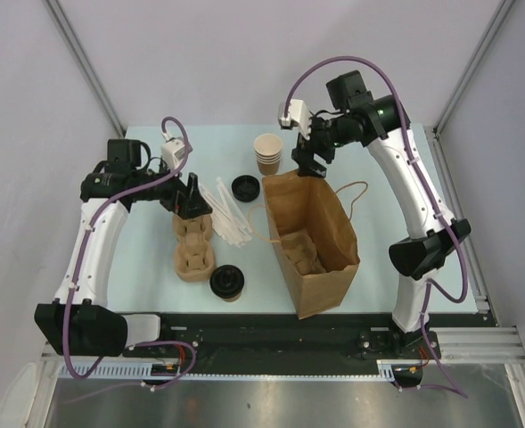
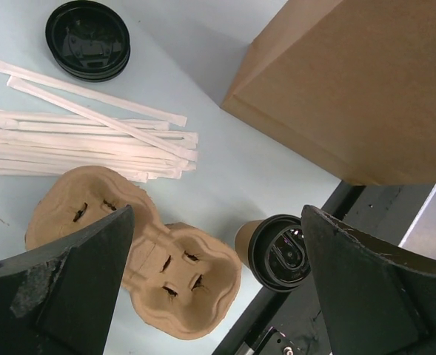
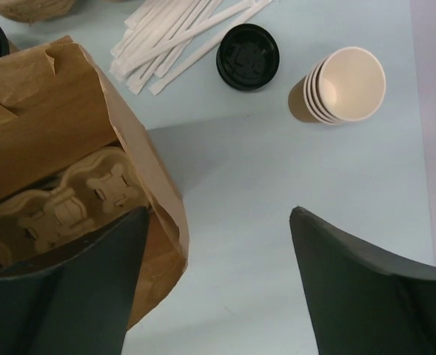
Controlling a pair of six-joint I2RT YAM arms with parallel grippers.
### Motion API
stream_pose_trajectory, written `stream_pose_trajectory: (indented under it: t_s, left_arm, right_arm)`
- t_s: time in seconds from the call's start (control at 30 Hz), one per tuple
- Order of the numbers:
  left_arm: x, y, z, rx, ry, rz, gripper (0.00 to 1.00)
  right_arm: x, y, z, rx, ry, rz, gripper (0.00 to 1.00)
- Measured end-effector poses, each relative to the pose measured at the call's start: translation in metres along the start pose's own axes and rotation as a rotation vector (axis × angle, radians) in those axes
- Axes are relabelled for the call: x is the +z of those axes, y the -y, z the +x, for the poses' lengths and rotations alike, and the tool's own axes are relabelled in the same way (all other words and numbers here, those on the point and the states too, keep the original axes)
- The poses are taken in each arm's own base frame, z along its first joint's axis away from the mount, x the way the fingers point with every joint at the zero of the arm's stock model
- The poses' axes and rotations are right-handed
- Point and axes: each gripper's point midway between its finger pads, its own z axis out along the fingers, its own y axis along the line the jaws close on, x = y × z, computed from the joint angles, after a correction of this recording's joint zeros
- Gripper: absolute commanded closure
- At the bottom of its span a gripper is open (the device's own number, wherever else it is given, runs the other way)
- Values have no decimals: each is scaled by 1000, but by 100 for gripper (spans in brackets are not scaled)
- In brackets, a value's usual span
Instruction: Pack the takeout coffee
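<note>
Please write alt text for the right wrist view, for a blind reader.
An open brown paper bag on the left holds a pulp cup carrier. Beyond it lie wrapped straws, a black lid and stacked lidless cups. The right gripper is open, empty.

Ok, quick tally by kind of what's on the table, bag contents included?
Lidded coffee cup: 1
Paper bag: 1
Cup carriers: 2, one loose, one inside the bag
Stack of lidless cups: 1
Loose black lid, maybe stacked: 1
Pile of wrapped straws: 1
Total: 7
</note>
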Motion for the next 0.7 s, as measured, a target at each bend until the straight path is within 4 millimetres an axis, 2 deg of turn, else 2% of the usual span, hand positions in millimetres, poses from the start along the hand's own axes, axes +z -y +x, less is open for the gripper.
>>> stream_pose_trajectory:
  t_s: [0.03, 0.13, 0.2, 0.27, 0.3, 0.33, 0.37, 0.53, 0.7]
  left_arm:
    - [1, 1, 0, 5, -2, 3, 0]
    - [1, 1, 2, 23, -10, 5, 1]
    - [1, 1, 5, 35, -22, 6, 1]
    - [2, 0, 9, 40, -37, 9, 1]
    - [2, -1, 10, 39, -44, 5, 0]
    - [2, -2, 12, 39, -50, -1, 0]
    - [2, -3, 12, 44, -54, -5, 1]
    - [2, -3, 14, 102, -64, 2, 1]
    - [7, 5, 20, 201, -83, 46, 0]
  right_arm:
    - [2, 0, 1, -13, 0, -7, 36]
    - [7, -2, 1, -44, -2, -25, 51]
    - [11, -5, 3, -61, -7, -39, 55]
    - [13, -7, 3, -78, -11, -51, 65]
    - [14, -8, 3, -86, -12, -55, 72]
    - [16, -9, 4, -92, -14, -60, 92]
    - [17, -10, 5, -97, -17, -64, 100]
    - [20, -12, 8, -101, -28, -75, 100]
    - [5, -10, 5, -105, -26, -39, 100]
